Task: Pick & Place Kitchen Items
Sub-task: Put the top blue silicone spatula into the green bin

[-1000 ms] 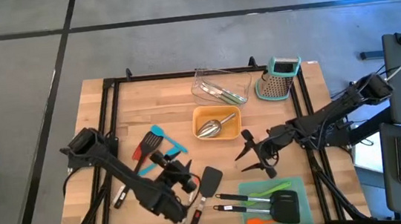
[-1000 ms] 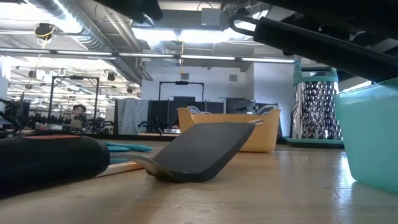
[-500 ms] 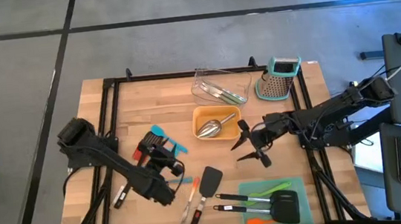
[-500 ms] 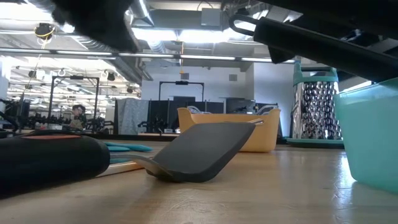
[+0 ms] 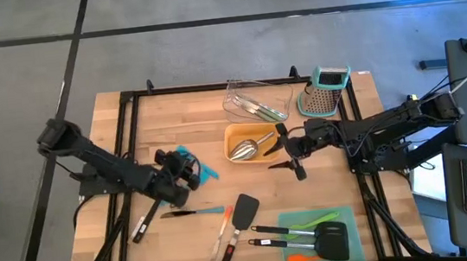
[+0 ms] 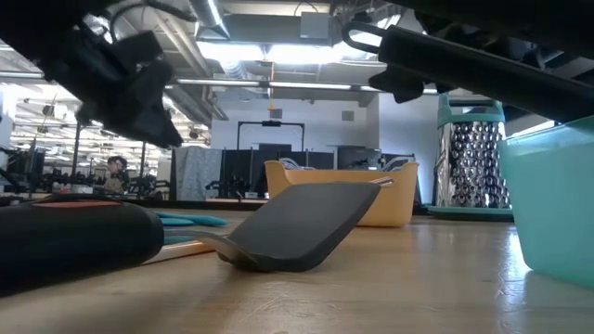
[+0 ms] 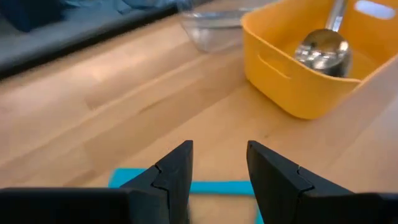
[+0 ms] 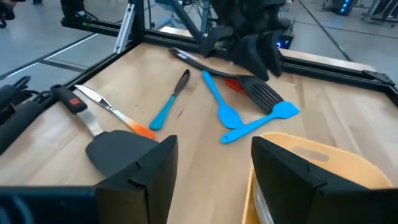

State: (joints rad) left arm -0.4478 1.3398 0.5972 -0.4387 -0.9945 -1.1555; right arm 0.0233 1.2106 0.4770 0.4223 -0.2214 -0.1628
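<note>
The left pincer (image 5: 187, 168) has swung away from the near edge of the surface, where a second ago it hung over the black spatula (image 5: 244, 209), and now sits over the blue utensils (image 5: 195, 162) near the left middle. Its fingers (image 7: 177, 171) have narrowed over that second but still stand apart, with a strip of blue handle showing between them; I cannot tell whether they touch it yet. My reading is that it has picked its next item and is closing on it.

The right pincer (image 5: 292, 152) has also shifted, from open wood beside the teal tray (image 5: 283, 227) up to the near corner of the orange tray (image 5: 232, 133). Its fingers (image 8: 140, 168) are spread and hold nothing. It seems to wait there, or to be coming for something in that tray.

Sorting is partly done: a steel scoop (image 5: 247, 148) lies in the orange tray, a few utensils in the clear tray (image 5: 233, 89), and spatulas in the teal tray. Loose on the wood are the black spatula, a blue-handled knife (image 5: 192, 212), an orange-handled tool (image 5: 223, 229) and a black-handled piece (image 5: 142, 229).

The surface (image 5: 163, 120) is pale butcher-block in a black frame; a box grater (image 5: 323, 91) stands at the far right corner. Beyond is grey floor and, at table height, a workshop with lit ceiling ducts.
</note>
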